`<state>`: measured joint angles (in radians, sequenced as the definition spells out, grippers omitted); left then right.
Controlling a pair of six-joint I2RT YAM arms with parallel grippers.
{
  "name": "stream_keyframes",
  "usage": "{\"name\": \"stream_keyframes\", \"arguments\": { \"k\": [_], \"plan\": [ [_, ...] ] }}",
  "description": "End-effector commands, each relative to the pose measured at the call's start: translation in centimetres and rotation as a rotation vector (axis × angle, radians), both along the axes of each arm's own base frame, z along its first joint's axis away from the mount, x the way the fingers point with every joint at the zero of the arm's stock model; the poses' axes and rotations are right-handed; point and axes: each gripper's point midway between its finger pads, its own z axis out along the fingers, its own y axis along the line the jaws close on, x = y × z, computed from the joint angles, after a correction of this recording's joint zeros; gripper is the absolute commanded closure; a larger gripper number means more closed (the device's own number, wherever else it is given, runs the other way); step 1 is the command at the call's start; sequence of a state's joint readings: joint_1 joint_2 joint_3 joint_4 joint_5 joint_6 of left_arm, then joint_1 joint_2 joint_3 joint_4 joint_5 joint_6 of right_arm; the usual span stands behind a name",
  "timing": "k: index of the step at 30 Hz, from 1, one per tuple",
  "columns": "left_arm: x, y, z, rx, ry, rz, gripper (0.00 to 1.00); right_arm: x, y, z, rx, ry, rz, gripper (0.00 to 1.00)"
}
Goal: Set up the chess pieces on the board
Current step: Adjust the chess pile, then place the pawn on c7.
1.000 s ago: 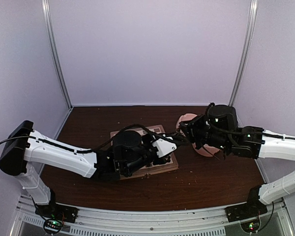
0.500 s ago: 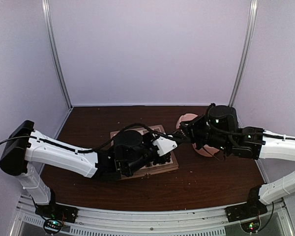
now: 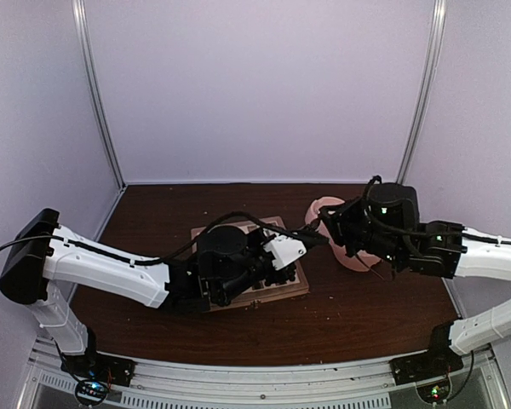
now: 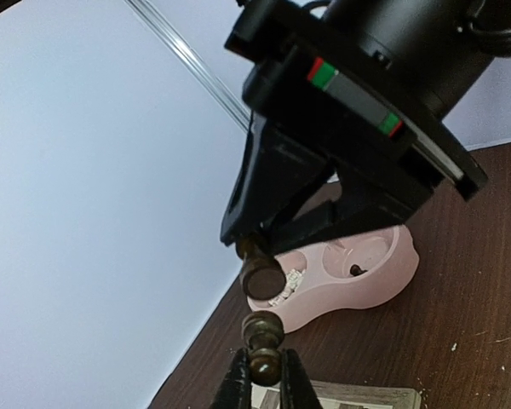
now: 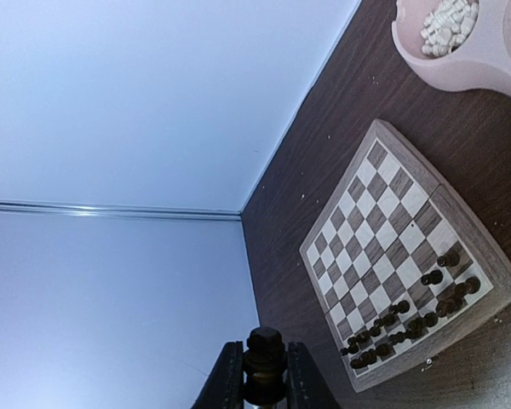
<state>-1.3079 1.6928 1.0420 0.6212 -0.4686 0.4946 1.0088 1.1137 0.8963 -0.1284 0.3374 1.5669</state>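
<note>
Both arms are up off the dark wood bench (image 4: 468, 281). The left fingers (image 4: 263, 368) are clamped on a small dark brown turned chess piece (image 4: 263, 327), its base end sticking out past the tips. The right fingers (image 5: 262, 375) are likewise closed tight on a second dark brown turned piece (image 5: 264, 339).

In left wrist view that second piece hangs just above the left fingers' piece, round base toward the cam. Touching or not, can't tell. In top view the two pairs of fingers meet in the air btwn board & bowl.

A pink double bowl (image 4: 358, 294) sits on the bench just beyond the left fingers. One compartment has cream-white pieces (image 5: 447, 25), the other one tiny dark bit.

The square wooden chessboard (image 5: 383, 213), cream & brown checks w/ light frame, lies flat ahead of the right fingers. Dark pieces (image 5: 392, 328) stand in a line along its edge lowest in right wrist view, to the right of those fingers. A couple more stand one row in, toward the right corner.
</note>
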Motion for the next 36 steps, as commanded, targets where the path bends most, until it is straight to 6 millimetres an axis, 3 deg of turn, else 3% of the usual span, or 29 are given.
{"name": "stream_keyframes", "arguments": {
  "k": [1,7,11,15,21,25,30,36],
  "plan": [
    [0.5,1.2,0.4,-0.04,0.068,0.046,1.0,1.0,-4.2,1.1,-0.169,-0.118,-0.116,0.87],
    [1.7,3.9,-1.6,-0.013,0.219,0.191,1.0,1.9,-6.4,2.8,-0.543,-0.33,-0.025,0.9],
    [2.5,5.6,-3.0,0.029,0.375,0.273,1.0,1.3,-7.7,2.4,-0.792,-0.42,0.069,0.99],
    [3.8,8.0,-4.6,0.081,0.55,0.385,1.0,0.0,-9.0,1.9,-0.978,-0.532,0.147,0.99],
    [4.8,9.6,-6.1,0.155,0.744,0.439,1.0,-0.8,-9.6,-0.6,-1.131,-0.582,0.265,0.99],
    [5.2,9.5,-7.0,0.201,0.823,0.428,1.0,-0.5,-8.6,-2.7,-1.176,-0.593,0.365,0.99],
    [5.5,8.8,-8.5,0.262,0.842,0.423,1.0,1.6,-9.9,-5.0,-1.257,-0.525,0.347,1.0],
    [6.7,8.2,-10.8,0.295,0.923,0.453,1.0,4.2,-10.9,-6.7,-1.184,-0.526,0.323,1.0]
  ]
}}
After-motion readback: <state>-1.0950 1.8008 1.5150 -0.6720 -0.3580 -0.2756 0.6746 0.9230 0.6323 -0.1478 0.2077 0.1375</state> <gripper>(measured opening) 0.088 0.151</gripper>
